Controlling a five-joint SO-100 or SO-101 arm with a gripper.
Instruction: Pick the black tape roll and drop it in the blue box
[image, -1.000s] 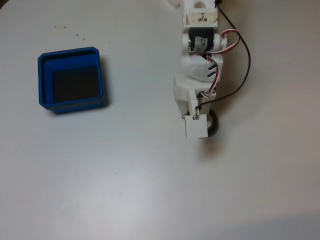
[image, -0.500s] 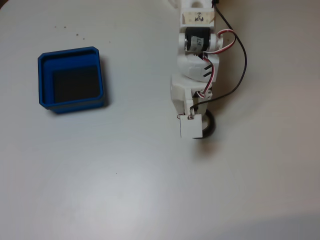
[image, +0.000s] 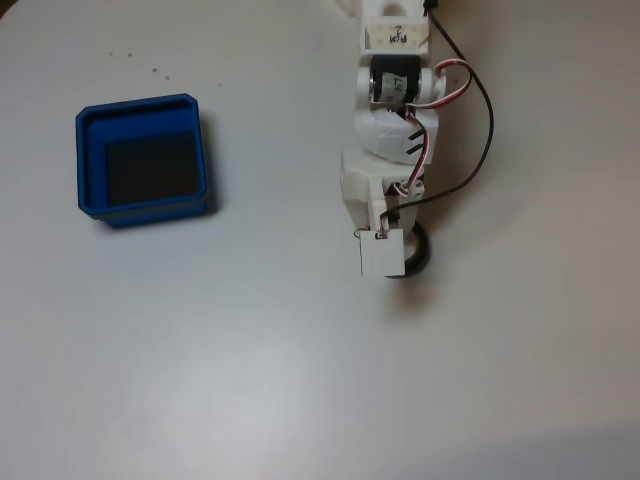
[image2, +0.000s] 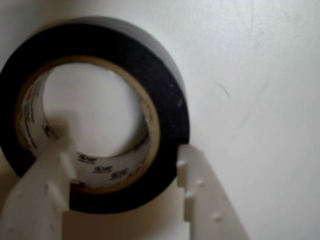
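A pale white desk (image: 250, 380) carries everything. A white robot arm (image: 392, 130) with red, white and black wires reaches in from the desk's top edge in the fixed view, right of centre, pointing straight down at the surface. The blue box (image: 143, 158), a square tray with a stepped rim and dark floor, sits well apart toward the left edge. The black tape roll (image2: 165, 90) lies flat on the desk under the arm's tip, mostly hidden there. In the wrist view the gripper (image2: 122, 162) straddles the roll's wall: one white finger (image2: 47, 187) stands inside the pale core, the other outside the black band. The jaws are spread, not yet pressing the tape.
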